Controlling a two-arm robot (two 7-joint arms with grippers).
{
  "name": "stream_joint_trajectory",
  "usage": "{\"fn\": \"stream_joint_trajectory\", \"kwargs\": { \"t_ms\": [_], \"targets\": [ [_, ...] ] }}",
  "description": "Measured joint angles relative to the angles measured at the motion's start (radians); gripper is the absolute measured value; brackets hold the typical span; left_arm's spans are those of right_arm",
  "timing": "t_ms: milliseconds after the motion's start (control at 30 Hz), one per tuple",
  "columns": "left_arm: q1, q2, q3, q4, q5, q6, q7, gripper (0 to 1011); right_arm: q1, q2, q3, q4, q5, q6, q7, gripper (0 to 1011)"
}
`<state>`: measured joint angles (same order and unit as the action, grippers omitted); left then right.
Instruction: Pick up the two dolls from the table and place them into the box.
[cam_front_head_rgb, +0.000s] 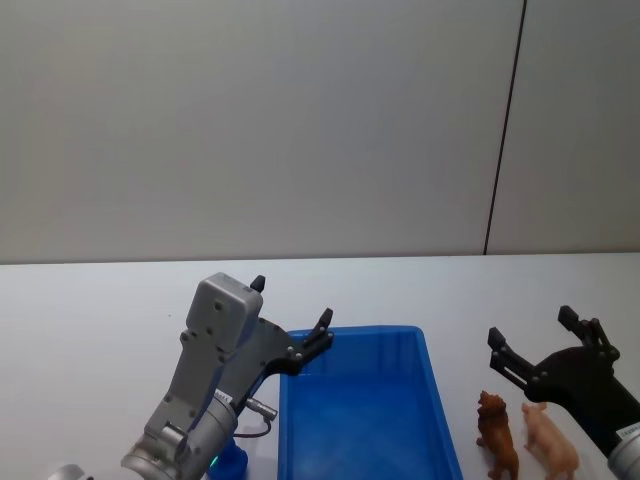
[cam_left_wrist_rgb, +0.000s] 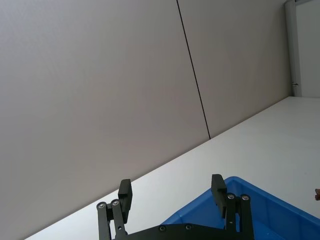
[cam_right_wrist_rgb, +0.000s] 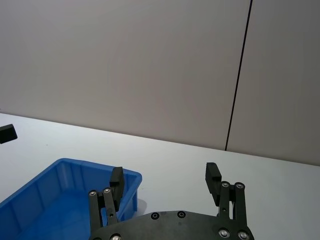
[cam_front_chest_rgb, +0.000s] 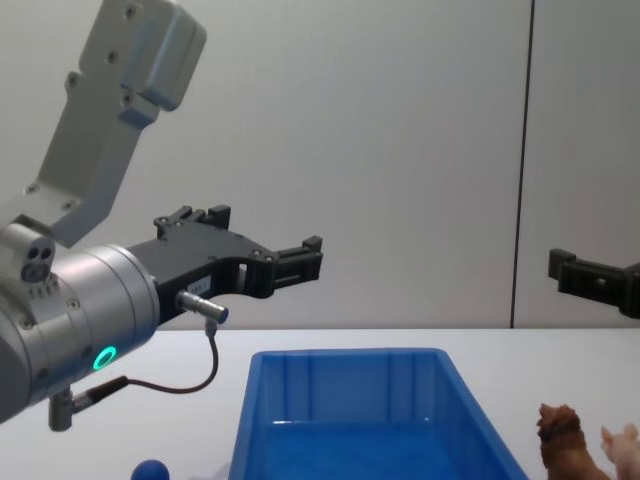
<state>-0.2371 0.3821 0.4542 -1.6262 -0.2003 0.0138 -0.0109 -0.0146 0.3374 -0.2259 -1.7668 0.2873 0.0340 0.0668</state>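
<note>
Stock on the table (cam_front_head_rgb: 90, 310), for your ref:

- Box (cam_front_head_rgb: 365, 400): blue, open top, centre of work area. Nothing in it as far as head view shows.
- Brown doll (cam_front_head_rgb: 497, 435): stands on table just right of box, apart from its wall.
- Pink doll (cam_front_head_rgb: 550, 440): just beside brown doll, on the side away from box. Touching it or not: can't tell.
- Blue ball (cam_front_chest_rgb: 150, 470): on table left of box, near side, under the left arm. Not part of the job.
- Left gripper (cam_front_head_rgb: 292, 302): raised over box's far left corner. Fingers spread wide, nothing btwn them.
- Right gripper (cam_front_head_rgb: 531, 326): hangs above table just beyond the two dolls. Fingers spread wide, empty, aimed fwd more than down.

Status (judgement): step 1, approach to first pick. Neither doll is gripped and neither is in the box.

Next move calls for (judgement):
- Right arm is the one to use, since both dolls sit on its side.
- Draw the gripper back over one doll, prob. the brown one as it's nearer the box.
- Tip the fingers down and lower them astride the body, w/ one finger going btwn the two dolls.
- That gap looks tight, so watch you don't knock the pink one over.
- Close, lift, then carry left over the rim.
- Keep the left gripper clear of the box mouth.
</note>
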Motion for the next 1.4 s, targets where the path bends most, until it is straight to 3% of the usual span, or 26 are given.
{"fn": "stream_joint_trajectory", "kwargs": {
  "t_ms": [1400],
  "targets": [
    [0.000,0.000,0.000,0.000,0.000,0.000,0.000,1001,0.000,0.000,0.000,0.000,0.000,0.000,0.000,1001]
  ]
}}
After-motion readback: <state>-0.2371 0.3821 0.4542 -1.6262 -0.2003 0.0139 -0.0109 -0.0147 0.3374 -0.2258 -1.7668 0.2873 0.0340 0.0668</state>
